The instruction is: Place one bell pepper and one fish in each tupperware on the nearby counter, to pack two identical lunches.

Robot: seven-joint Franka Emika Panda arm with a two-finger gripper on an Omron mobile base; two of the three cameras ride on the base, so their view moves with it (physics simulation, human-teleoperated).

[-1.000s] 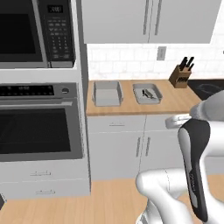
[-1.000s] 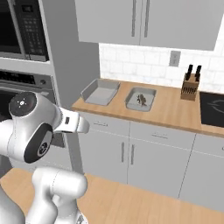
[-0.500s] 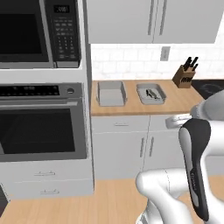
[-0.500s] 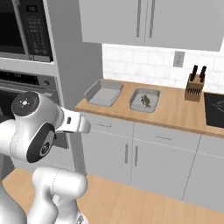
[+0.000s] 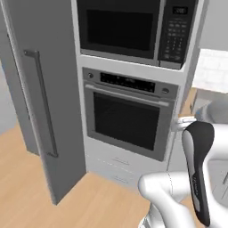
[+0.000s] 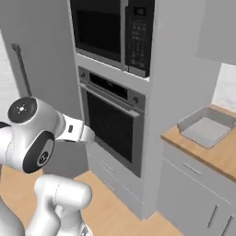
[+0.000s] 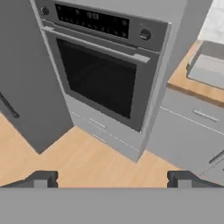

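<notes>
One pale-grey tupperware [image 6: 206,127] rests on the light-brown counter [image 6: 216,156] at the right, and nothing shows inside it. The hand view catches the same tupperware [image 7: 209,67] at its upper right, on the counter [image 7: 189,85]. My gripper [image 7: 111,179] is open, its two dark fingertips [image 7: 41,179] wide apart with nothing between them. It hangs over the wood floor and faces the oven, well left of the tub and apart from it. The bell pepper and the fish are out of view.
A built-in oven [image 5: 127,120] stands straight ahead, with a black microwave [image 5: 129,26] above it and drawers below. A tall grey door with a long handle [image 5: 42,102] stands to the left. Grey cabinets [image 6: 193,193] sit under the counter. Wood floor [image 7: 87,162] lies in front.
The whole picture has swung left with the base: the counter, second tub and knife block slid out to the right, and the oven column and tall grey door came in. The gripper stays open.
</notes>
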